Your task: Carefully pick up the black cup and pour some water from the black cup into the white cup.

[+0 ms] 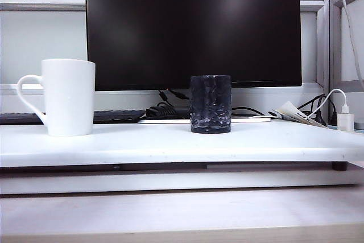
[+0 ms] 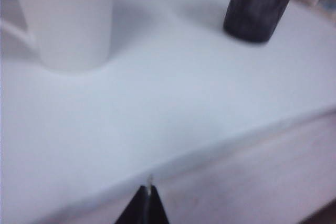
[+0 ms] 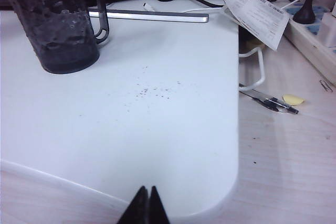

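Observation:
The black cup (image 1: 210,104) stands upright near the middle of the white board (image 1: 170,143); the tall white cup (image 1: 67,97) stands upright at its left, handle pointing left. Neither arm shows in the exterior view. In the left wrist view my left gripper (image 2: 146,190) is shut and empty at the board's front edge, well short of the white cup (image 2: 71,19) and the black cup (image 2: 260,6). My right gripper (image 3: 146,190) is shut on nothing at the board's front edge, far from the black cup (image 3: 58,22), whose handle (image 3: 102,17) faces the back. No water is visible.
A large dark monitor (image 1: 193,27) stands behind the cups, with a keyboard (image 1: 116,115) and cables (image 1: 165,108) at its foot. At the right lie a folded paper (image 3: 258,15), a white charger (image 1: 344,120), a pen (image 3: 270,101) and a power strip (image 3: 315,38) on the wooden desk.

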Tool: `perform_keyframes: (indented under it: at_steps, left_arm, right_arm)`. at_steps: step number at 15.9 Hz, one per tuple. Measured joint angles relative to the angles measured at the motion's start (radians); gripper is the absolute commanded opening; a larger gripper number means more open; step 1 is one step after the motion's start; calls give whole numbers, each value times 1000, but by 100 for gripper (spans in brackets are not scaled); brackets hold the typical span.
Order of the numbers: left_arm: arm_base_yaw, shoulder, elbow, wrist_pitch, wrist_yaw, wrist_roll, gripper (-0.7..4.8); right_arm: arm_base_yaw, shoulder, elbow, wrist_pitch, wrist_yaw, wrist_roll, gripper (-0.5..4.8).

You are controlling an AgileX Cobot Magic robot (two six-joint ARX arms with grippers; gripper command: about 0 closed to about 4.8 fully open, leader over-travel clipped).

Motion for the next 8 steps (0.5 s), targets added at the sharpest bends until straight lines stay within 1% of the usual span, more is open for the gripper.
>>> perform_keyframes:
  at_steps: [2, 3, 4, 5, 8]
  left_arm:
    - [82, -30, 1, -4, 40, 0, 6]
    - [182, -58, 1, -4, 80, 0, 6]
    - [223, -68, 1, -4, 90, 0, 6]
    - [290, -86, 1, -5, 100, 0, 6]
    - [439, -88, 1, -3, 99, -2, 6]
  right_arm:
    - [0, -20, 0, -7, -1, 0, -1]
    - [0, -56, 0, -15, -1, 0, -1]
    - [0, -61, 0, -2, -1, 0, -1]
    - [-3, -61, 0, 12, -2, 0, -1]
    - [-27, -61, 0, 23, -8, 0, -1]
